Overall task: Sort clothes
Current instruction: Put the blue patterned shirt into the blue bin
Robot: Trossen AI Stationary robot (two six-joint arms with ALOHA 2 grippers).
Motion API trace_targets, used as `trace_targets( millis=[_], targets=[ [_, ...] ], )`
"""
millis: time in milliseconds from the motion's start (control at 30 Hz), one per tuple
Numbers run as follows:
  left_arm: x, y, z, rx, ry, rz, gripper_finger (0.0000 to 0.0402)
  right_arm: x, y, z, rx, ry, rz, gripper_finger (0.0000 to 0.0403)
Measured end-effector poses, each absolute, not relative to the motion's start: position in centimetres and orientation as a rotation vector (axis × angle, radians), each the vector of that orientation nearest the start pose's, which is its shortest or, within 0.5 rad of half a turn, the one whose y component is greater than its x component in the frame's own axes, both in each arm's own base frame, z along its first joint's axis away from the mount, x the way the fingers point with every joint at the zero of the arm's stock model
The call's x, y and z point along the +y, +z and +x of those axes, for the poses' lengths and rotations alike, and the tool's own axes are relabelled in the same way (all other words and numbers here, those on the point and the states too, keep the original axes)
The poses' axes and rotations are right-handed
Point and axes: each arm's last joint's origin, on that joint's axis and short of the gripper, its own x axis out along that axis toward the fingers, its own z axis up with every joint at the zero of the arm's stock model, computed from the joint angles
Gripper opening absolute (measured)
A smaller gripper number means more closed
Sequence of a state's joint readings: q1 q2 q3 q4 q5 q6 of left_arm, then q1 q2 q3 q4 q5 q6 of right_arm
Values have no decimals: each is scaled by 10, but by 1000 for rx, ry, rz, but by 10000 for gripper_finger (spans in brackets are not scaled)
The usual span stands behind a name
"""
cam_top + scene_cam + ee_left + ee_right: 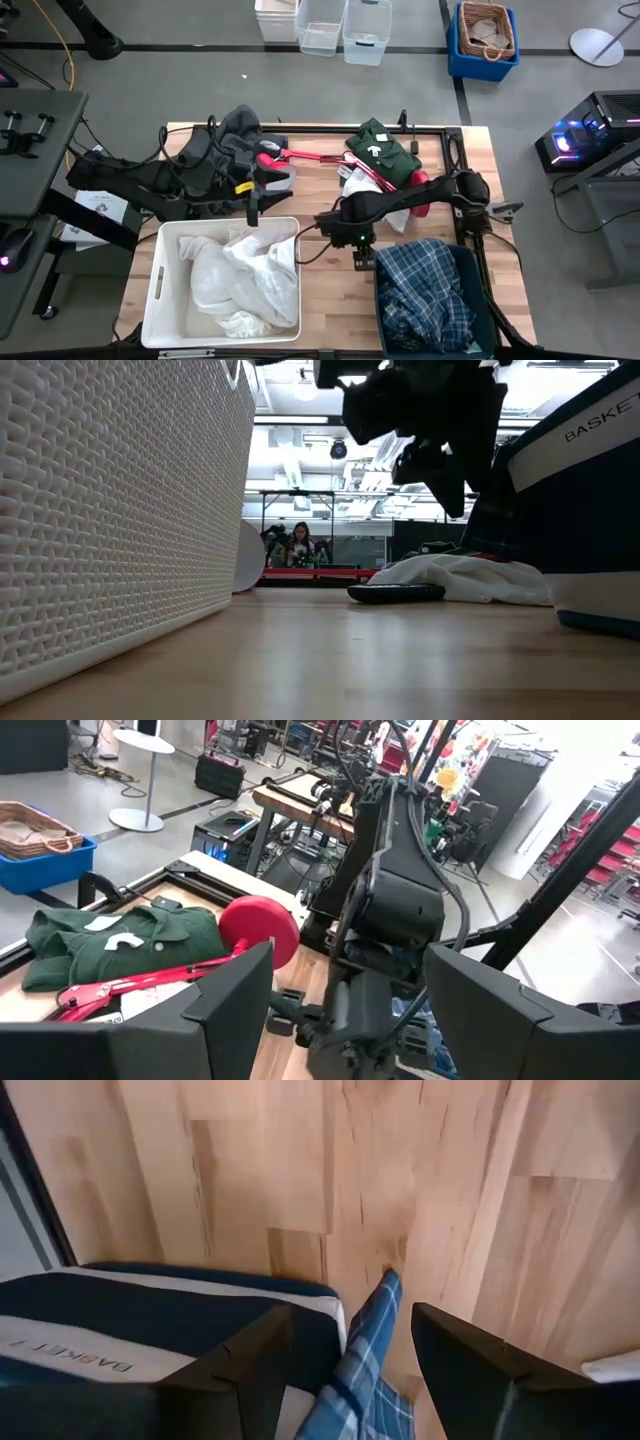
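Note:
The blue-and-white plaid shirt [425, 290] lies in the navy bin [482, 300] at the near right. One strip of it [368, 1342] pokes over the bin's rim. My right gripper [352, 1312] is open just above that strip, one finger on either side, at the bin's left edge [363, 262]. White garments [245, 280] lie in the white bin [165, 290]. My left gripper [252, 212] is open and empty over the white bin's far rim. A dark grey garment [228, 135], a dark green one [385, 148] and a white one [362, 190] lie on the table's far part.
A red desk lamp [325, 158] lies across the far middle of the table, its round head [258, 925] near the green garment [120, 940]. In the low view the white bin's wall [110, 510] and the navy bin [590, 510] flank bare wood. A person [300, 545] sits far behind.

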State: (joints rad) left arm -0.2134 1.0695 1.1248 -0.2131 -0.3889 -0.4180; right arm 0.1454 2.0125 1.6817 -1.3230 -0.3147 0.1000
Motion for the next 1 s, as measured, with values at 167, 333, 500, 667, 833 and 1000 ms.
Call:
trace_targets(
  millis=[167, 333, 500, 667, 833, 1000],
  targets=[
    [-38, 394, 225, 112, 204, -370, 248, 65, 208, 374, 1748, 249, 193, 204],
    [-38, 394, 225, 112, 204, -369, 248, 67, 197, 372, 1825, 239, 188, 197],
    [-35, 394, 225, 110, 215, -369, 248, 67, 198, 368, 1872, 230, 163, 79],
    [-29, 395, 226, 91, 252, -366, 248, 68, 228, 374, 1818, 217, 171, 8],
    [-20, 402, 228, 24, 288, -310, 248, 61, 312, 373, 1572, 63, 147, 2],
    [-12, 411, 229, -69, 307, -297, 248, 64, 407, 328, 1261, -61, 391, 1]
  ],
)
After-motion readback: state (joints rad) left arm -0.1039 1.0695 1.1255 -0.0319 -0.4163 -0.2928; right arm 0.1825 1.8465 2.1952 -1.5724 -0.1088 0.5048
